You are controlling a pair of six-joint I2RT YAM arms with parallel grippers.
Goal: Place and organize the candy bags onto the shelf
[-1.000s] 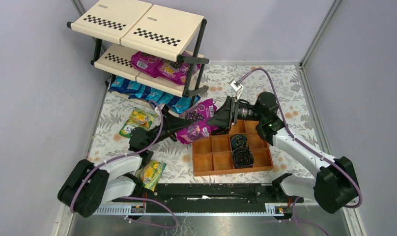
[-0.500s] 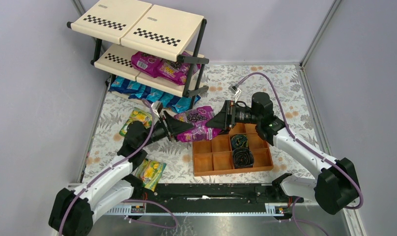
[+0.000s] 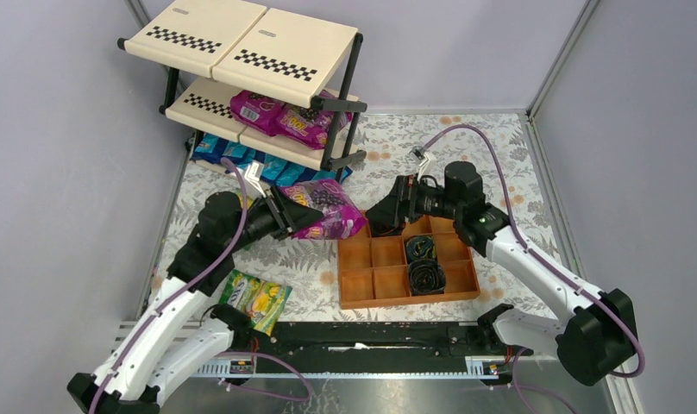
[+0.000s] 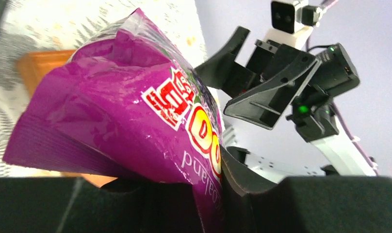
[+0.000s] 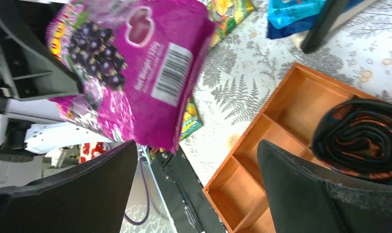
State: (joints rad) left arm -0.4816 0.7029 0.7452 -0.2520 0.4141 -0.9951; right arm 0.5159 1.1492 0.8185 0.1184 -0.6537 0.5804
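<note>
My left gripper (image 3: 291,216) is shut on a magenta-purple candy bag (image 3: 325,210) and holds it above the table, in front of the shelf (image 3: 241,39). In the left wrist view the bag (image 4: 126,111) is pinched between my fingers (image 4: 262,170). My right gripper (image 3: 386,217) is open and empty, just right of the bag; the right wrist view shows the bag (image 5: 136,63) beyond its spread jaws. Magenta bags (image 3: 280,116) lie on the middle tier and blue bags (image 3: 259,161) on the bottom tier. One green-yellow bag lies near the left arm's base, another by the shelf under the left gripper.
An orange-brown compartment tray (image 3: 362,280) sits right of centre, holding dark coiled rolls (image 3: 427,276); the right gripper hovers over its far left corner. The shelf's black posts (image 3: 345,103) stand close behind the held bag. Grey walls enclose the table.
The right gripper opened fully beside the magenta bag and sank a little. The left gripper took the bag and carried it left, towards the shelf.
</note>
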